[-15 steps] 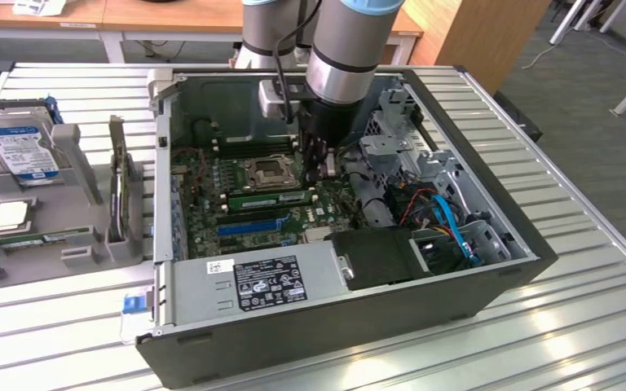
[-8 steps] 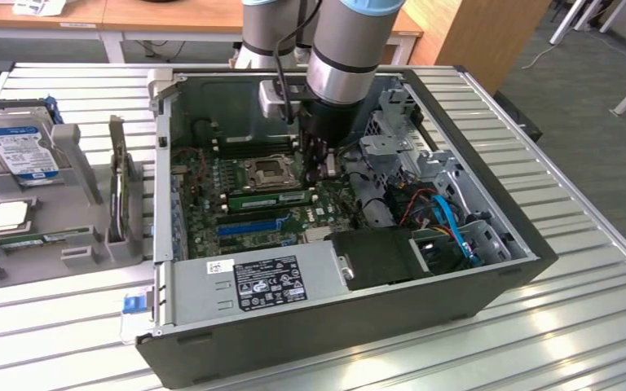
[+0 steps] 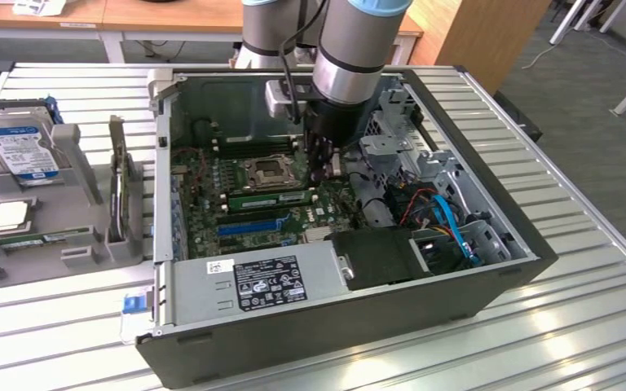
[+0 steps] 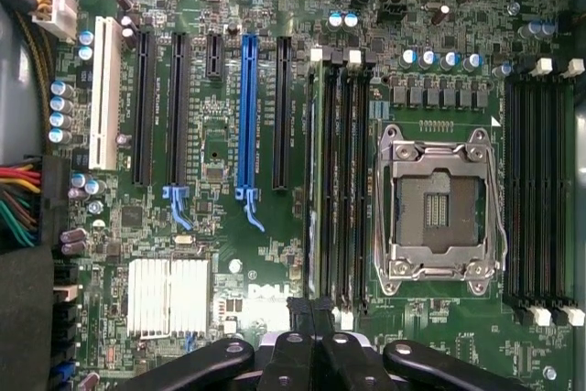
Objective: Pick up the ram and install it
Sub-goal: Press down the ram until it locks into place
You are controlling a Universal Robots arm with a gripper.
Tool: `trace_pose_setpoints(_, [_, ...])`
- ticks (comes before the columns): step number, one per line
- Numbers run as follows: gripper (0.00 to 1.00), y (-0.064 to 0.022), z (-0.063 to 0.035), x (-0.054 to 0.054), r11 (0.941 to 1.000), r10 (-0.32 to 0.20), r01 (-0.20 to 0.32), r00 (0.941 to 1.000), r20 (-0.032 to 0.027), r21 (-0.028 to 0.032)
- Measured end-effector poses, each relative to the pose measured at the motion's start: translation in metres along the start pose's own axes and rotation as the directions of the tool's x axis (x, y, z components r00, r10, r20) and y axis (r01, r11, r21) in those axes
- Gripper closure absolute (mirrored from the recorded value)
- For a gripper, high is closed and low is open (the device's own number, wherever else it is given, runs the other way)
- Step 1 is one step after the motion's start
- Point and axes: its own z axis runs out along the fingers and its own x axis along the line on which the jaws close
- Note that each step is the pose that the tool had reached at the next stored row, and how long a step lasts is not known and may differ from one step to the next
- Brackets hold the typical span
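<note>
Gripper (image 4: 316, 313): closed, holding nothing, fingertips together over one end of the ram (image 4: 316, 180), which stands edge-up in a black slot just beside the empty processor socket (image 4: 438, 212). Step in hand, by judgement: pressing the stick home; calls for a straight, even push along its top edge until the white end clips close. Open computer case (image 3: 291, 358): motherboard, power supply (image 3: 270, 281), blue cables; grey holder (image 3: 74, 252) at the exterior view's left: hard drive (image 3: 19, 147), silver processor chip (image 3: 9, 216), second green stick (image 3: 46, 239).
</note>
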Motion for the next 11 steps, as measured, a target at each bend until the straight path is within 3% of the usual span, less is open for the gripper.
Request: trace_pose_setpoints(11, [0.9, -0.0011, 0.0002, -0.0037, 1.0, 0.0, 0.0, 1.0, -0.0001, -0.0001])
